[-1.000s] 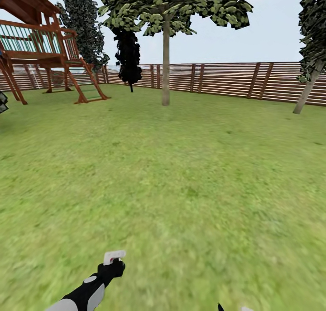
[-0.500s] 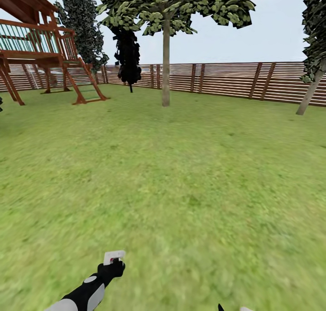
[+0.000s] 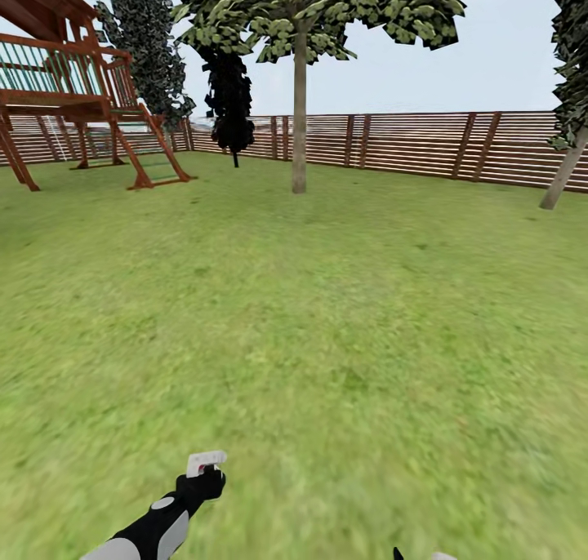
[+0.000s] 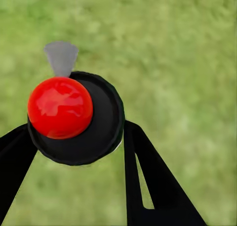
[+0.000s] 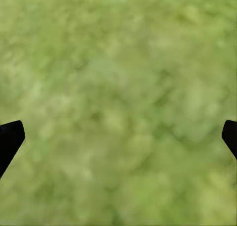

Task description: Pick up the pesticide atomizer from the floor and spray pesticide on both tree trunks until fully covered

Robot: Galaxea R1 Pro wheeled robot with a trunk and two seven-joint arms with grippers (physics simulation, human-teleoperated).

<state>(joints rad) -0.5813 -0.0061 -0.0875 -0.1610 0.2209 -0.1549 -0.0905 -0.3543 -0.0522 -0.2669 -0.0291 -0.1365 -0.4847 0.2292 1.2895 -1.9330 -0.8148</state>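
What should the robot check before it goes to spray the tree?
1. Atomizer held: ok. The left claw has its fingers on both sides of the pesticide atomizer, a black bottle with a red top.
2. Right claw free: ok. It is open over the grass.
3. Tree in sight: ok. The tree trunk stands straight ahead, in front of the fence.
4. Path to it: ok. Open lawn lies between; the play tower is off to the left.
5. Close enough to spray: not ok. The trunk is far across the lawn.
6. Nozzle aimed at the trunk: cannot tell.
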